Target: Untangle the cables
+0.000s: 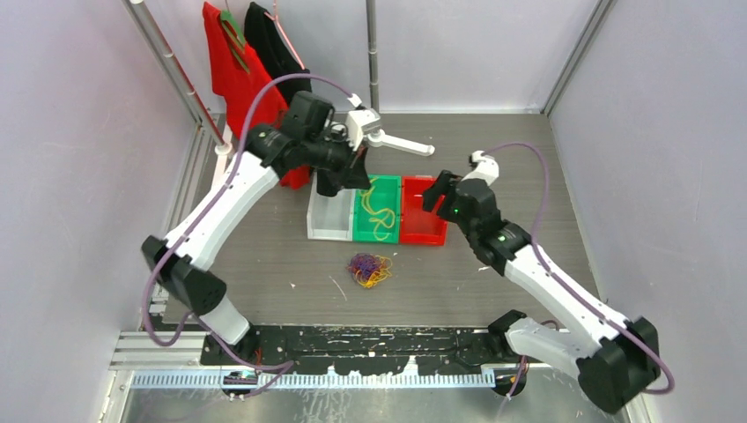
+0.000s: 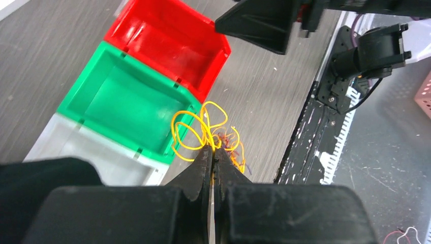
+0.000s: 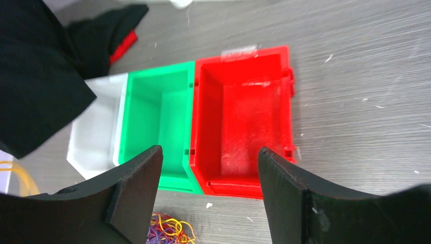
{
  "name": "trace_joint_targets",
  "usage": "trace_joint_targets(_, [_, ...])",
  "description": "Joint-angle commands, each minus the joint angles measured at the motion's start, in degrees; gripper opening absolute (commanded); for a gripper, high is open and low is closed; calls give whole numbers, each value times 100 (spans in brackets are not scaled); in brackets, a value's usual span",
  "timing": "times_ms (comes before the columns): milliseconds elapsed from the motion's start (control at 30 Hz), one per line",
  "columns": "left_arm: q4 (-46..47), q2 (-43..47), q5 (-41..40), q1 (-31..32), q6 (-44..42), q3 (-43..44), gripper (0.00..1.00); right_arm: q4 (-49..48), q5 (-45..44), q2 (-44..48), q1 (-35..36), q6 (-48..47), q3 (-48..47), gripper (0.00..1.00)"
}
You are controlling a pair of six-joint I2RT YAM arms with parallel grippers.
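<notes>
Left gripper (image 2: 212, 152): jaws together, pinched on a yellow cable (image 2: 195, 127) right at the fingertips. Right gripper (image 3: 208, 152): jaws wide apart, nothing between them.

Yellow cable: a few loose loops hang off the left tips, lifted off the table (image 1: 528, 176). In the top view the loops show against the green bin (image 3: 147, 112). In the right wrist view only a short stretch shows, at the 9 o'clock edge of the picture and outside the bins.

Wad of cables (image 1: 370, 269): a small tangle of purple, orange-yellow and red strands lying on the table. It sits at 6 o'clock from the green bin, near the bins but apart from them. In the left wrist view it is a blur just behind the hanging loops. The yellow cable hangs free of the wad.

Bins: three in a row, side walls touching. The white bin (image 3: 94, 127) is at 9 o'clock of the green one and the red bin (image 3: 239, 112) is at 3 o'clock. The left gripper is above the white-green end of the row. The right gripper hovers over the red bin, pointing left across it.

Background: a red garment (image 1: 231, 75) and a black garment (image 1: 273, 44) hang side by side at 11 o'clock from the bins, in the back left corner. The left arm crosses in front of the red one's lower edge.
</notes>
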State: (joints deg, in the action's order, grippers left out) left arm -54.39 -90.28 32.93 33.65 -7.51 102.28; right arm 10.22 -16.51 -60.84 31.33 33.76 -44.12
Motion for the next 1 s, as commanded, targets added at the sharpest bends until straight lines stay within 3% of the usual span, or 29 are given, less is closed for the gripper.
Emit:
trace_joint_targets(0, [349, -608, 422, 314, 250, 639, 0, 640, -944, 661, -143, 395, -18, 72])
trace_joint_targets(267, [1161, -1430, 107, 657, 346, 1063, 0, 1207, -1742, 1204, -202, 613, -122, 67])
trace_joint_targets(500, [2214, -1952, -543, 799, 345, 826, 0, 1102, -1665, 1228, -206, 699, 49, 65])
trace_joint_targets(733, [2319, -2451, -1031, 972, 336, 592, 0, 992, -1615, 1279, -206, 801, 278, 64])
trace_joint_targets(767, [2183, -2531, -1108, 987, 287, 666, 6, 999, -1621, 1298, -206, 804, 289, 64])
trace_joint_targets(833, [1672, -2713, -1063, 992, 219, 968, 41, 992, -1620, 1324, -207, 786, 298, 64])
trace_joint_targets(867, [1357, -2774, -965, 981, 115, 1170, 51, 994, -1604, 1331, -210, 778, 284, 65])
trace_joint_targets(967, [600, -2723, -564, 895, 20, 1533, 57, 977, -1557, 1325, -215, 730, 254, 65])
